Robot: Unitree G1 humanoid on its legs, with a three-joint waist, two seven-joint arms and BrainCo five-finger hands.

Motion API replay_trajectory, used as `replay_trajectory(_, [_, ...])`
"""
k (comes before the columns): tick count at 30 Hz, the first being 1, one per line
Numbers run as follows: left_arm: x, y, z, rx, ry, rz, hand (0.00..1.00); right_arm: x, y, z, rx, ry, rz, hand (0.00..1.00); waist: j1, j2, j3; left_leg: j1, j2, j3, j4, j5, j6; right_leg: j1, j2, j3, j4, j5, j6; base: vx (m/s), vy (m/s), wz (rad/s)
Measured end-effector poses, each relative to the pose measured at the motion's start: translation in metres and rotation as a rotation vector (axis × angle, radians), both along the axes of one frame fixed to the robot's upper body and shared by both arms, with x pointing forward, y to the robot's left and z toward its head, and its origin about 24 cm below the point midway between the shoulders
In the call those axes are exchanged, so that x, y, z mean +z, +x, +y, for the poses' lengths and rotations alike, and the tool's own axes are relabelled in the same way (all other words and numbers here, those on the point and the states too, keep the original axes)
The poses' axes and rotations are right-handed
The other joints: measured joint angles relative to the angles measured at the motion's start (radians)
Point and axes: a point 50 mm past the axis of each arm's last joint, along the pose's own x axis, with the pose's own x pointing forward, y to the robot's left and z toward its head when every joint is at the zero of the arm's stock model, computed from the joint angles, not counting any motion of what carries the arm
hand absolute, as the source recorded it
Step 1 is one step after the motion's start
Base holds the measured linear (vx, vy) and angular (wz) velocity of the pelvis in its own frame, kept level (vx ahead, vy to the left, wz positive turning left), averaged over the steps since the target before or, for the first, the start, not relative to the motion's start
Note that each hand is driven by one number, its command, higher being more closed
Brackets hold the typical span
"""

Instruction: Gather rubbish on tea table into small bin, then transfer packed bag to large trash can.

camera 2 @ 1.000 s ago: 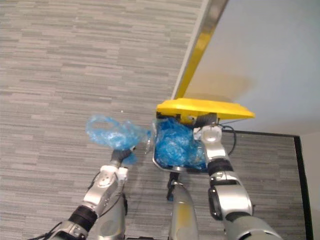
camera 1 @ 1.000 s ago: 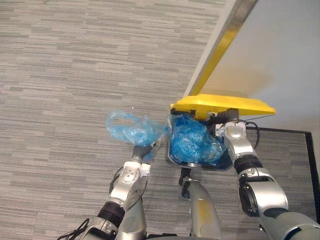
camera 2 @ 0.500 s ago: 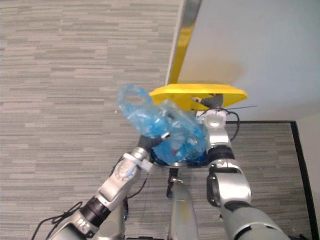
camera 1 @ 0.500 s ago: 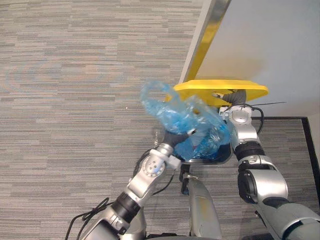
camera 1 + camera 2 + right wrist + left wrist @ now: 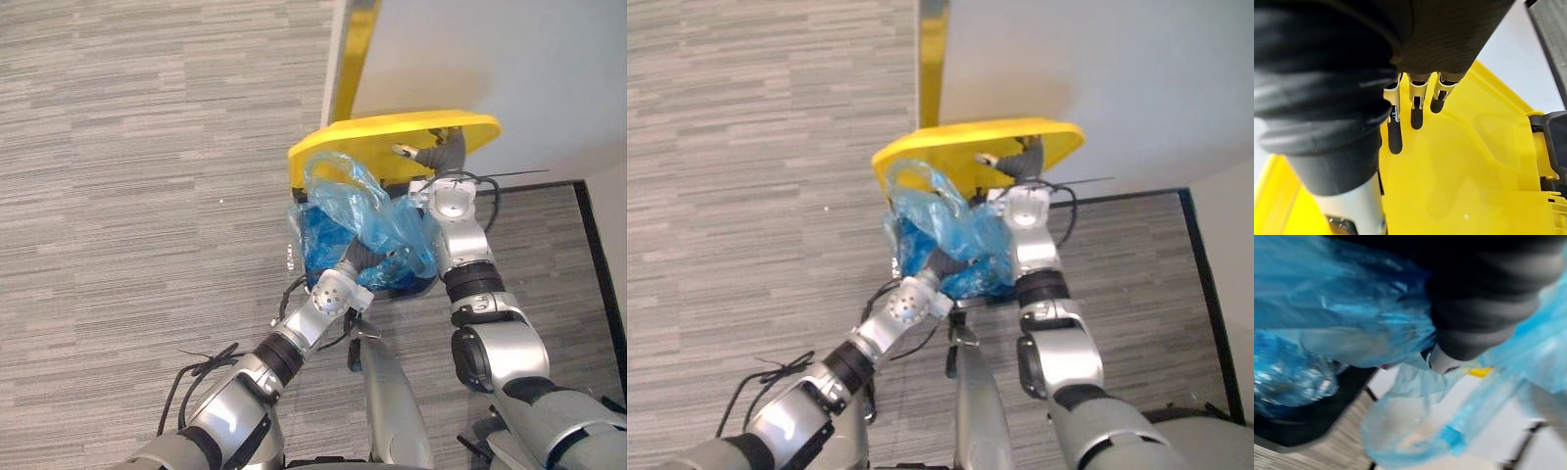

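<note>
Left eye view puts the packed bag point(image 5: 377, 220) at frame centre, bunched in the closed fingers of the left hand point(image 5: 361, 262) and sitting directly over the open mouth of the large trash can point(image 5: 392, 291), whose blue liner point(image 5: 315, 240) shows just to its left. Above it, the right hand point(image 5: 439, 155) props the yellow lid point(image 5: 362, 142) up with straight fingers. The bag's loose loop points up toward the lid, so the drop looks to be straight down from the left hand.

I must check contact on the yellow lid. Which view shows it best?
The right wrist view: the yellow lid is close, with the right hand's straight fingers against it. Both eye views show it from afar, raised behind the blue bag.
</note>
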Motion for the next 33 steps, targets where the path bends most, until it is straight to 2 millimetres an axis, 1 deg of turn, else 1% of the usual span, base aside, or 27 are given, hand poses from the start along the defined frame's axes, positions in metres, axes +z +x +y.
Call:
replay_trajectory(2, [0.000, 0.012, 0.006, 0.043, 0.050, 0.009, 1.00, 0.010, -0.003, 0.009, 0.031, -0.029, -0.046, 0.00, -0.009, -0.017, 0.023, -0.023, 0.009, -0.003, 0.019, -0.002, -0.003, -0.015, 0.007, 0.000, -0.002, 0.008, -0.001, -0.01, -0.052, -0.04])
replay_trajectory(3, [-0.001, 0.014, 0.009, 0.055, 0.064, 0.014, 1.00, 0.011, -0.004, 0.011, 0.040, -0.032, -0.054, 0.00, -0.010, -0.020, 0.024, -0.033, 0.012, -0.004, 0.024, -0.004, -0.003, -0.023, 0.008, 0.000, -0.002, 0.009, -0.001, -0.02, -0.053, -0.03])
replay_trajectory(4, [-0.001, 0.020, 0.014, 0.084, 0.085, 0.025, 1.00, 0.018, -0.006, 0.015, 0.054, -0.039, -0.083, 0.00, -0.017, -0.026, 0.027, -0.059, 0.016, -0.006, 0.035, -0.007, -0.003, -0.043, 0.009, -0.002, -0.001, 0.010, 0.000, -0.02, -0.067, -0.03])
replay_trajectory(5, [0.000, 0.024, 0.017, 0.103, 0.112, 0.025, 1.00, 0.024, -0.007, 0.017, 0.062, -0.044, -0.107, 0.00, -0.018, -0.030, 0.030, -0.080, 0.016, -0.005, 0.043, -0.011, 0.002, -0.062, 0.009, -0.001, -0.002, 0.013, 0.000, -0.02, -0.061, -0.04])
replay_trajectory(8, [-0.001, 0.035, 0.030, 0.179, 0.158, 0.041, 1.00, 0.029, -0.009, 0.029, 0.108, -0.055, -0.133, 0.00, -0.019, -0.032, 0.034, -0.119, 0.030, -0.004, 0.069, -0.016, -0.008, -0.093, 0.022, -0.002, -0.002, 0.024, -0.006, 0.01, -0.051, -0.12])
replay_trajectory(9, [-0.002, 0.036, 0.032, 0.189, 0.169, 0.043, 0.00, 0.029, -0.009, 0.030, 0.113, -0.057, -0.134, 0.00, -0.020, -0.032, 0.037, -0.119, 0.032, -0.004, 0.069, -0.016, -0.009, -0.093, 0.023, -0.002, -0.002, 0.024, -0.006, 0.03, -0.036, -0.06])
replay_trajectory(13, [-0.002, 0.039, 0.041, 0.248, 0.202, 0.039, 0.00, 0.034, -0.009, 0.037, 0.145, -0.041, -0.141, 0.00, -0.034, -0.032, 0.038, -0.120, 0.036, -0.003, 0.068, -0.016, -0.009, -0.094, 0.026, -0.003, -0.002, 0.027, -0.010, 0.04, -0.019, 0.00])
replay_trajectory(17, [-0.001, 0.041, 0.044, 0.267, 0.219, 0.032, 0.00, 0.038, -0.009, 0.041, 0.159, -0.049, -0.151, 0.00, -0.039, -0.032, 0.038, -0.125, 0.033, 0.001, 0.068, -0.017, -0.008, -0.105, 0.025, 0.003, 0.005, 0.026, -0.011, 0.03, -0.006, -0.01])
replay_trajectory(19, [-0.001, 0.041, 0.045, 0.274, 0.213, 0.035, 0.00, 0.044, -0.009, 0.044, 0.171, -0.057, -0.167, 0.00, -0.041, -0.031, 0.038, -0.132, 0.029, 0.004, 0.068, -0.017, -0.008, -0.119, 0.024, 0.008, 0.015, 0.024, -0.011, 0.04, -0.016, -0.04])
replay_trajectory(22, [-0.001, 0.040, 0.042, 0.267, 0.206, 0.035, 0.00, 0.044, -0.010, 0.049, 0.193, -0.077, -0.166, 0.00, -0.047, -0.031, 0.038, -0.130, 0.030, 0.002, 0.068, -0.016, -0.009, -0.119, 0.024, 0.007, 0.019, 0.024, -0.011, 0.04, -0.017, -0.01])
replay_trajectory(26, [0.000, 0.039, 0.039, 0.263, 0.197, 0.037, 0.00, 0.043, -0.010, 0.052, 0.205, -0.085, -0.161, 0.00, -0.048, -0.031, 0.038, -0.125, 0.029, -0.003, 0.076, -0.016, -0.009, -0.111, 0.023, 0.004, 0.027, 0.022, -0.011, 0.00, -0.006, 0.03])
replay_trajectory(29, [-0.003, 0.039, 0.044, 0.286, 0.171, 0.059, 0.00, 0.037, -0.010, 0.057, 0.221, -0.088, -0.144, 0.00, -0.048, -0.029, 0.039, -0.102, 0.029, -0.015, 0.078, -0.016, -0.008, -0.082, 0.019, -0.006, 0.033, 0.018, -0.010, -0.01, -0.019, 0.13])
replay_trajectory(32, [-0.015, 0.035, 0.049, 0.310, 0.153, 0.099, 0.00, 0.018, -0.011, 0.056, 0.236, -0.096, -0.094, 0.00, -0.038, -0.026, 0.037, -0.073, 0.023, -0.028, 0.064, -0.014, -0.001, -0.048, 0.009, -0.017, 0.032, 0.014, -0.015, -0.04, -0.033, 0.19])
replay_trajectory(33, [-0.016, 0.034, 0.049, 0.314, 0.154, 0.103, 0.00, 0.016, -0.011, 0.056, 0.239, -0.095, -0.088, 0.00, -0.035, -0.026, 0.037, -0.069, 0.022, -0.028, 0.061, -0.013, 0.000, -0.045, 0.008, -0.017, 0.031, 0.014, -0.015, -0.04, -0.044, 0.10])
